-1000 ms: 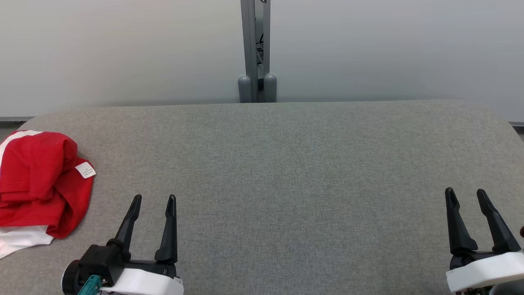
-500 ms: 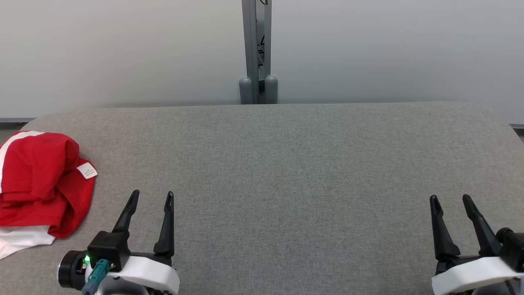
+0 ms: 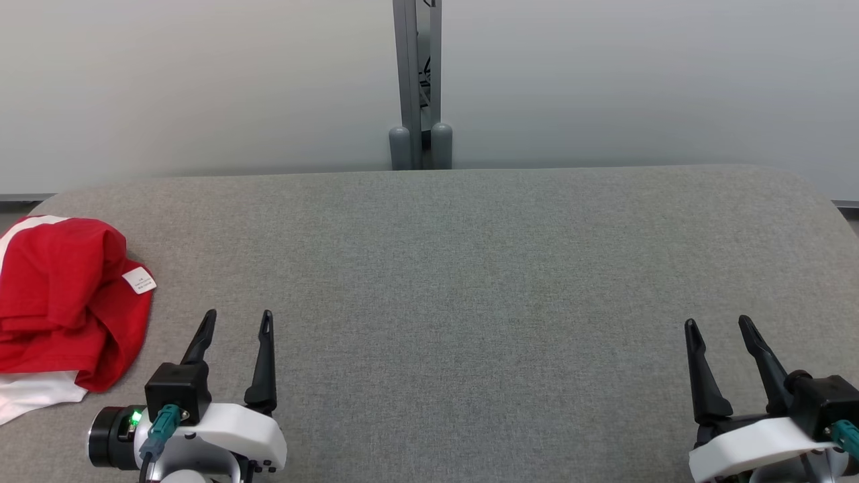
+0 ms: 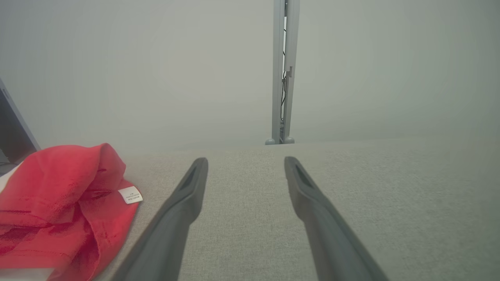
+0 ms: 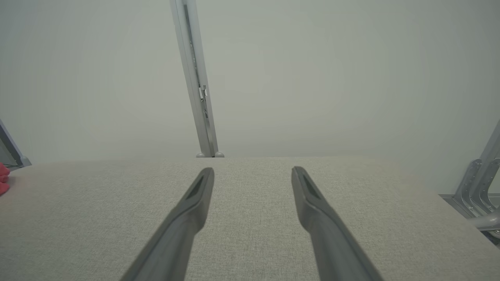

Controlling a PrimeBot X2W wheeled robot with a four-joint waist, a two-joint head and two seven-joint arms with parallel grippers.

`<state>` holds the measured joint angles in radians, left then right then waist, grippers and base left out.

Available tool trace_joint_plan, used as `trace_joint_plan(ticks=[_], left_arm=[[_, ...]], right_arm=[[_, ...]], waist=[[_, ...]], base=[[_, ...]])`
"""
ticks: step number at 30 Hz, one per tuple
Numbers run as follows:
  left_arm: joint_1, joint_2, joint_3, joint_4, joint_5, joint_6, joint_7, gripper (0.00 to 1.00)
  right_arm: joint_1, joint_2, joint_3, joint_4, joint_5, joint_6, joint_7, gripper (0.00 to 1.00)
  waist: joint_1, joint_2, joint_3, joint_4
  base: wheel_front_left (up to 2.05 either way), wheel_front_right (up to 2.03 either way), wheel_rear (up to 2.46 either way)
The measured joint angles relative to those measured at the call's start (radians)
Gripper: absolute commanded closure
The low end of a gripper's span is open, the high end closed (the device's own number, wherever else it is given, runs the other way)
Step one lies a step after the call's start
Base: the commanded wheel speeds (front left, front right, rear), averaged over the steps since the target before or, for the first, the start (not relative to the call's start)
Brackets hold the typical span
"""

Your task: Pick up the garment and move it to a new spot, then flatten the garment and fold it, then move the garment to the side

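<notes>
The red garment (image 3: 64, 302) lies bunched up at the left end of the grey table (image 3: 470, 268), part of it running past the edge of the head view. A white band shows along its upper edge and more white cloth sticks out below the red. I can't quite tell whether that lower white piece is the same garment or something under it. A small white label (image 3: 139, 280) sits on the side nearest the middle of the table.

The left gripper (image 3: 239, 313) hovers over bare cloth just to the right of the heap, near it but not touching, its two dark fingers spread apart with nothing between them. The right gripper (image 3: 717, 320) is well apart from the garment, at the table's other end, its fingers likewise spread and empty. A grey post (image 3: 416, 80) stands behind the table's far edge.
</notes>
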<state>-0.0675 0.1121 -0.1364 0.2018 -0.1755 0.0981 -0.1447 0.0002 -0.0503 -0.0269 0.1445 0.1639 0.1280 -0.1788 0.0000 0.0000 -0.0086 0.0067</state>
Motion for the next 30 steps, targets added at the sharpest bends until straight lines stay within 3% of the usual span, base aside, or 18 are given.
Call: trace_joint_plan(ticks=[13, 30], left_arm=[[-0.033, -0.004, 0.027, 0.048, 0.027, 0.016, 0.018, 0.00], [-0.045, -0.008, 0.023, 0.061, 0.024, 0.027, 0.036, 0.00]], right_arm=[[-0.033, 0.002, 0.016, 0.033, -0.060, 0.001, -0.041, 0.00], [-0.037, 0.002, 0.007, 0.061, -0.015, 0.002, -0.039, 0.00]], waist=[[0.0000, 0.0000, 0.008, 0.000], [0.0000, 0.0000, 0.004, 0.004]], base=[[0.00, 0.00, 0.00], [0.00, 0.00, 0.00]])
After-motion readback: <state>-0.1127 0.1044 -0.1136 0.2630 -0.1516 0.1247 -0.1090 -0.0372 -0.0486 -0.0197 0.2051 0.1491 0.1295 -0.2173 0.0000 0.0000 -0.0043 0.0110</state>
